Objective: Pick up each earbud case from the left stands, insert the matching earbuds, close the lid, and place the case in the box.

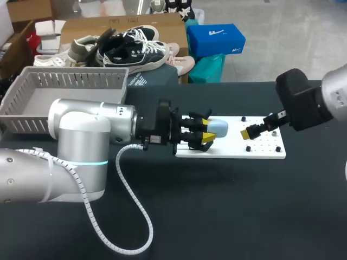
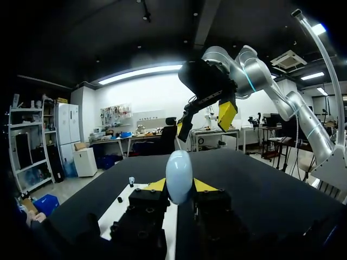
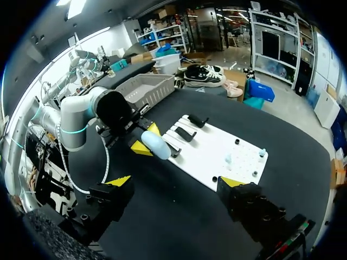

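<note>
A pale blue earbud case (image 1: 218, 129) is held just above the left end of the white board (image 1: 238, 150). My left gripper (image 1: 208, 133) is shut on it from two sides. The left wrist view has the case (image 2: 179, 176) standing upright between the yellow fingertips (image 2: 204, 186), and my right gripper (image 2: 206, 118) hangs open ahead of it and higher. In the head view the right gripper (image 1: 256, 129) is over the board's right part, a short way right of the case. From the right wrist, the case (image 3: 156, 145) lies ahead of my own wide-open gripper (image 3: 176, 181), which holds nothing.
Black stands (image 3: 187, 133) sit on the left end of the white board (image 3: 217, 157), with small black pegs and two small pale pieces (image 3: 228, 160) at its other end. A grey slatted basket (image 1: 81, 80) stands at the table's back left.
</note>
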You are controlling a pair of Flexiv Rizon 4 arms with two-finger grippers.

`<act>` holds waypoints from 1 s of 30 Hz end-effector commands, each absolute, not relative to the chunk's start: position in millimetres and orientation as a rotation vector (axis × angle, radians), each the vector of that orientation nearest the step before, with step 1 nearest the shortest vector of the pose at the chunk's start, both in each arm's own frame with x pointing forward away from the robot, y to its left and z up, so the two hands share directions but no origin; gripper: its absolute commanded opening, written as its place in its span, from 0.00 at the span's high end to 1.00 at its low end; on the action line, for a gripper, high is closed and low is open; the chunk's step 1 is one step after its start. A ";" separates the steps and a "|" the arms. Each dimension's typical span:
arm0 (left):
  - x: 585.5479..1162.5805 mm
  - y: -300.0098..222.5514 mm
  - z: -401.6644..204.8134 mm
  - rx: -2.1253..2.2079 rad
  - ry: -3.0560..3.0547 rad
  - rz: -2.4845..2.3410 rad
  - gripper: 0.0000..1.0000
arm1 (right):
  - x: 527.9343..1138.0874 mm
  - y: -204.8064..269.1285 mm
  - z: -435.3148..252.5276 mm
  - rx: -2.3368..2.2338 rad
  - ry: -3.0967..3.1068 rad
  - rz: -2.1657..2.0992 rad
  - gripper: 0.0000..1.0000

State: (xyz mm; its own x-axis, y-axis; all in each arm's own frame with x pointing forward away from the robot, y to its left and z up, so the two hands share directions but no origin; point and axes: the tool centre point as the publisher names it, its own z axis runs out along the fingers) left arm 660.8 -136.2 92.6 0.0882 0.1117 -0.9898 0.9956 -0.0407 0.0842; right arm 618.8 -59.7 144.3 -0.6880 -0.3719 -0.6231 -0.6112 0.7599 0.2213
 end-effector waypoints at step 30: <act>659.0 -136.6 92.5 1.353 1.211 -1.109 1.00 | 643.4 -19.1 116.5 -0.743 2.474 0.438 0.00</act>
